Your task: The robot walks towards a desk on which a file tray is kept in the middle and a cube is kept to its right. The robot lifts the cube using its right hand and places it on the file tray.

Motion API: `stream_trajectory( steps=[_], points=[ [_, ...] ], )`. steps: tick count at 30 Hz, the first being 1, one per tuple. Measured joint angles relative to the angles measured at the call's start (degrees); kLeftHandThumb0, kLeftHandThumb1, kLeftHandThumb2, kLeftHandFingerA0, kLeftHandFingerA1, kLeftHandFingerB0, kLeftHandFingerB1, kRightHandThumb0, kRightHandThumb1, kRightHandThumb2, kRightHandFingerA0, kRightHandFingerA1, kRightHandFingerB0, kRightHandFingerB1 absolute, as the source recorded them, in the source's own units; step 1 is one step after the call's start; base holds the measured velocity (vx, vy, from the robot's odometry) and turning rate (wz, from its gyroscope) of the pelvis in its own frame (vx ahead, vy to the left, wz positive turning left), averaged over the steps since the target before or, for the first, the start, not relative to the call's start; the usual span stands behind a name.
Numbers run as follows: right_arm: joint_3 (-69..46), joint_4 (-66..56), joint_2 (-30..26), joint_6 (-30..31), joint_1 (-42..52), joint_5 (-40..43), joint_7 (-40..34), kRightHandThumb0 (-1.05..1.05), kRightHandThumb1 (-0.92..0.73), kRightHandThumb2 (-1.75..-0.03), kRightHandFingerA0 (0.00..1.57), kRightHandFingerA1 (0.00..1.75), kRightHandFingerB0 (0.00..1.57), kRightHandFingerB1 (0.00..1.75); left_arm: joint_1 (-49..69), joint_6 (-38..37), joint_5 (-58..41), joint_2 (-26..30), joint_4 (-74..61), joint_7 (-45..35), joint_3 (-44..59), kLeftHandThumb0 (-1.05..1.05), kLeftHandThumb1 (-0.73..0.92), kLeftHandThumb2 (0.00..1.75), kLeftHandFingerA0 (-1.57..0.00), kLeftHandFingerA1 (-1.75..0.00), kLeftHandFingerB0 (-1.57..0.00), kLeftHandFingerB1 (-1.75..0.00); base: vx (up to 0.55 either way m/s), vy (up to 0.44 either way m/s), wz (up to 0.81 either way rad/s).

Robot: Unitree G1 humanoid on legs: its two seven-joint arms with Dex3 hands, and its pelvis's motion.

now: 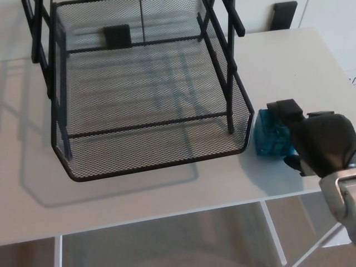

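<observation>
My black right hand (320, 144) sits just right of the small translucent blue plastic cube (271, 136) on the white table (167, 194); fingers (286, 108) apart, straddling it, clamped on it; the black wire-mesh file tray (156, 153) lies just left of the cube.

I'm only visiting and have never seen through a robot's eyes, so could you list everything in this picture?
file tray: one, black wire mesh with upright posts, middle of the desk, holding nothing.
cube: one, translucent blue, on the desk just right of the file tray.
desk: one, white, filling most of the view.
black blocks: two, beyond the desk's far edge, one at top right, one seen through the mesh; what they are is unclear.
floor: grey-brown, below the desk's near edge.
right hand: one, black, against the cube's right side.
left hand: not in view.
</observation>
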Motion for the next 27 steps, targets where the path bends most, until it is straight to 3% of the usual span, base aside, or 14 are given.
stream_trajectory(
  steps=[2, 6, 13, 14, 15, 17, 18, 19, 20, 24, 25, 26, 27],
  points=[
    [-1.41, -2.04, -0.25, -0.11, 0.00, 0.79, 1.27, -0.29, -0.57, -0.62, 0.96, 1.61, 0.87, 0.70, 0.27, 0.00, -0.01, 0.01, -0.58, -0.09, 0.09, -0.67, 0.84, 0.65, -0.48, -0.54, -0.32, -0.39, 0.00, 0.000, 0.00],
    [-5.42, -6.17, -1.65, -0.65, 0.30, 2.88, 3.89, -0.29, -0.62, -0.58, 0.94, 1.55, 0.88, 0.66, 0.44, 0.00, 0.01, 0.02, -1.03, -0.05, 0.12, -0.66, 0.84, 0.65, -0.49, -0.54, -0.32, -0.39, 0.00, 0.000, 0.00],
    [-9.66, -10.62, -4.56, -1.60, 1.04, 5.34, 7.60, -0.29, -0.61, -0.59, 0.96, 1.53, 0.92, 0.70, 0.19, -0.01, 0.05, 0.02, 0.60, 0.49, 0.10, -0.63, 0.84, 0.65, -0.52, -0.56, -0.34, -0.39, 0.00, 0.000, 0.00],
    [-10.03, -11.20, -4.76, -1.63, 1.14, 5.54, 7.94, -0.29, -0.62, -0.60, 0.94, 1.52, 0.91, 0.72, 0.17, -0.01, 0.05, 0.03, 0.65, 0.63, 0.11, -0.65, 0.66, 1.01, -0.46, -0.63, -0.28, -0.52, 0.00, 0.000, 0.00],
    [-10.43, -11.76, -4.98, -1.68, 1.21, 5.72, 8.28, -0.30, -0.64, -0.62, 0.92, 1.53, 0.88, 0.77, 0.12, -0.01, 0.04, 0.03, 0.71, 0.73, 0.15, -0.64, 0.84, 0.65, -0.49, -0.55, -0.32, -0.40, 0.00, 0.000, 0.00],
    [-11.71, -13.70, -5.55, -1.69, 1.87, 6.27, 9.50, -0.32, -0.63, -0.64, 0.87, 1.54, 0.86, 0.74, 0.03, -0.01, 0.03, 0.06, 0.94, 0.76, 0.27, -0.64, 0.84, 0.65, -0.50, -0.53, -0.33, -0.39, 0.00, 0.000, 0.00],
    [-12.33, -14.73, -5.81, -1.59, 2.16, 6.58, 10.22, -0.31, -0.65, -0.61, 0.89, 1.54, 0.87, 0.80, 0.06, -0.01, 0.04, 0.10, 1.12, 0.76, 0.27, -0.65, 0.66, 1.02, -0.45, -0.62, -0.28, -0.52, 0.00, 0.000, 0.00],
    [-12.92, -15.64, -6.04, -1.52, 2.34, 6.85, 10.85, -0.30, -0.67, -0.64, 0.87, 1.54, 0.84, 0.84, 0.11, -0.01, 0.04, 0.16, 1.29, 0.77, 0.27, -0.66, 0.66, 1.02, -0.45, -0.63, -0.28, -0.52, 0.00, 0.000, 0.00],
    [-13.60, -16.58, -6.22, -1.48, 2.55, 7.13, 11.53, -0.30, -0.67, -0.61, 0.91, 1.42, 0.85, 0.70, 0.16, -0.01, 0.04, 0.23, 1.38, 0.79, 0.27, -0.64, 0.84, 0.65, -0.49, -0.54, -0.34, -0.39, 0.00, 0.000, 0.00],
    [-15.54, -19.59, -6.82, -0.84, 2.78, 7.91, 13.95, -0.28, -0.64, -0.64, 0.94, 1.51, 0.90, 0.72, 0.64, -0.01, -0.01, 0.30, 1.40, 0.79, 0.65, -0.65, 0.84, 0.65, -0.46, -0.55, -0.33, -0.40, 0.00, 0.000, 0.00],
    [-16.39, -20.24, -6.85, -0.74, 2.70, 8.14, 14.47, -0.25, -0.65, -0.75, 0.95, 1.50, 0.87, 0.85, 1.04, -0.01, -0.01, 0.39, 0.99, 0.76, 0.66, -0.66, 0.84, 0.65, -0.47, -0.55, -0.34, -0.40, 0.00, 0.000, 0.00],
    [-16.95, -20.47, -6.97, -0.79, 2.41, 8.27, 14.67, -0.27, -0.70, -0.76, 0.93, 1.50, 0.84, 0.92, 1.33, -0.01, -0.01, 0.49, 0.71, 0.71, 0.66, -0.67, 0.84, 0.65, -0.49, -0.57, -0.33, -0.41, 0.00, 0.000, 0.00],
    [-17.45, -20.69, -7.12, -0.82, 2.12, 8.43, 14.88, -0.30, -0.67, -0.69, 0.96, 1.45, 0.87, 0.80, 1.46, -0.01, 0.00, 0.59, 0.55, 0.70, 0.66, -0.64, 0.84, 0.65, -0.49, -0.56, -0.34, -0.40, 0.00, 0.000, 0.00]
  ],
)
